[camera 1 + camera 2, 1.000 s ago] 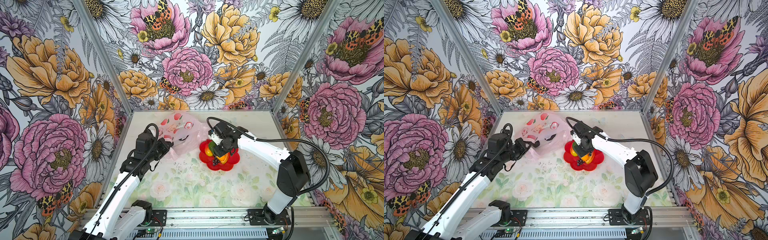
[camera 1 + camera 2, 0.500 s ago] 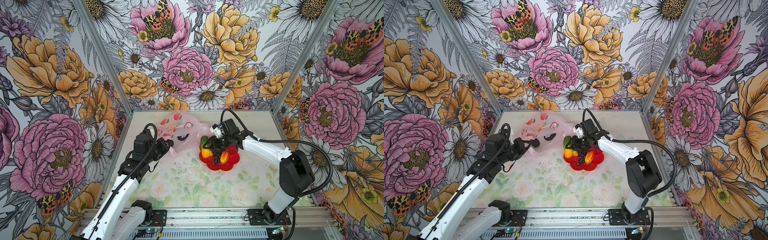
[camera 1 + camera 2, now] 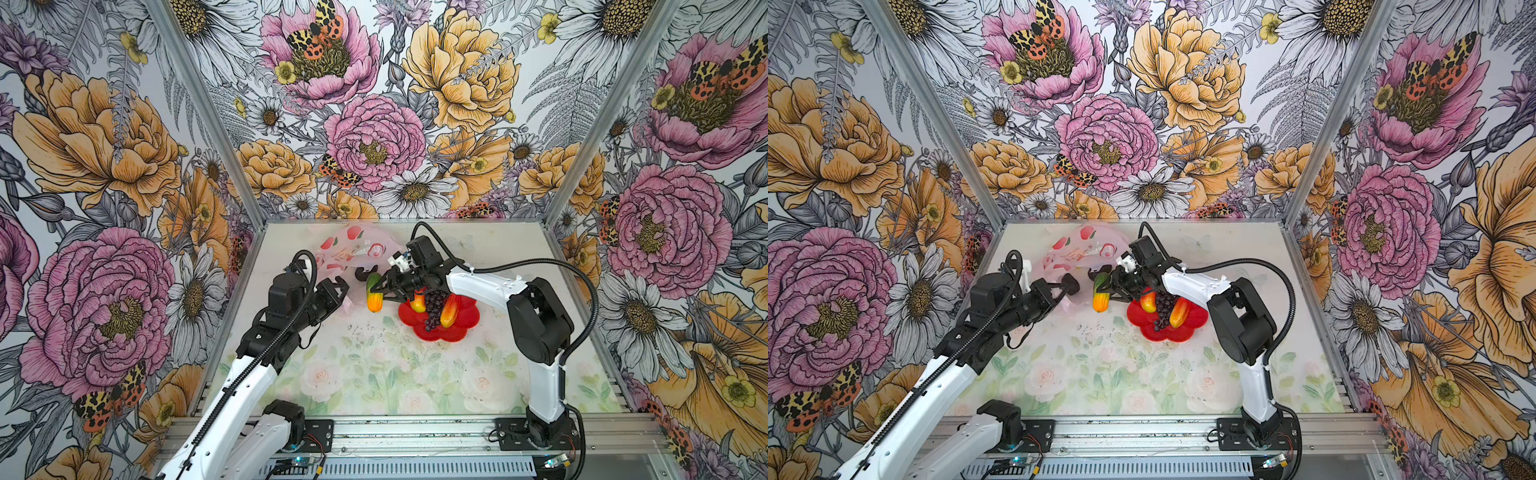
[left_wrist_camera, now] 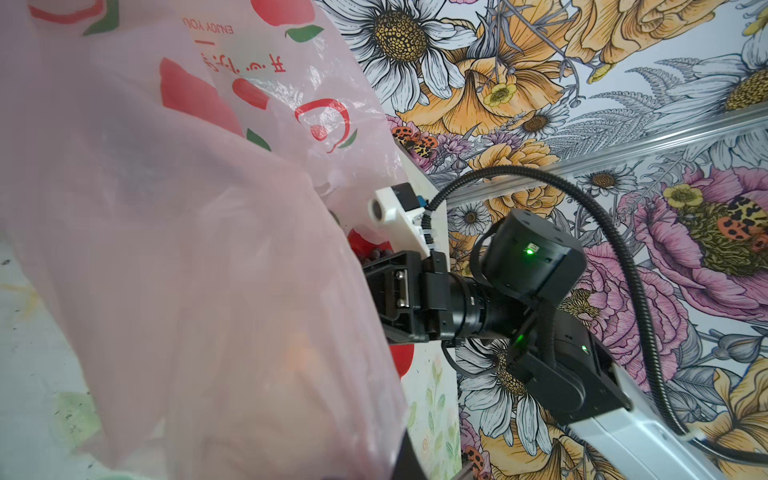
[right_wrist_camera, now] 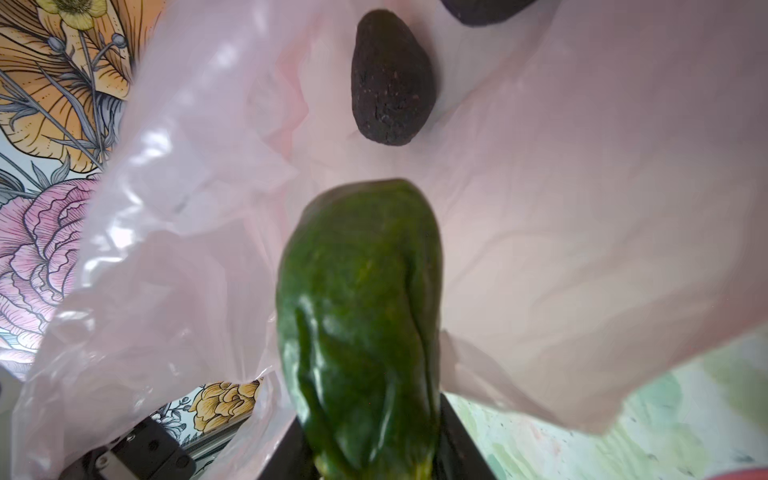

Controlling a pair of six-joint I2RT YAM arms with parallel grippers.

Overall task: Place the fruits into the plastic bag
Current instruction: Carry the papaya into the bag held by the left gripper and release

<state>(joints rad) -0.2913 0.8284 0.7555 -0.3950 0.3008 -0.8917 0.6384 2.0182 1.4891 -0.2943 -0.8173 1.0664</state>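
The pink plastic bag (image 3: 357, 249) lies at the back left of the table, and my left gripper (image 3: 337, 289) is shut on its near edge, holding the mouth up. My right gripper (image 3: 381, 291) is shut on the green-orange mango (image 3: 374, 294), which hangs at the bag's mouth. In the right wrist view the mango (image 5: 361, 311) points into the bag (image 5: 582, 208), where two dark avocados (image 5: 390, 79) (image 5: 482, 10) lie. A purple grape bunch (image 3: 434, 309), a red-yellow peach (image 3: 417, 304) and an orange-red fruit (image 3: 449, 311) rest on the red plate (image 3: 463, 326).
The red flower-shaped plate (image 3: 1183, 330) sits right of the bag, just under my right wrist. In the left wrist view the bag's film (image 4: 187, 249) covers most of the picture, with the right arm (image 4: 532, 266) close behind it. Floral walls enclose the table on three sides.
My right gripper has lifted the mango off the red plate and carried it left to the bag's mouth. The left gripper has kept its hold on the bag, shifting only slightly.
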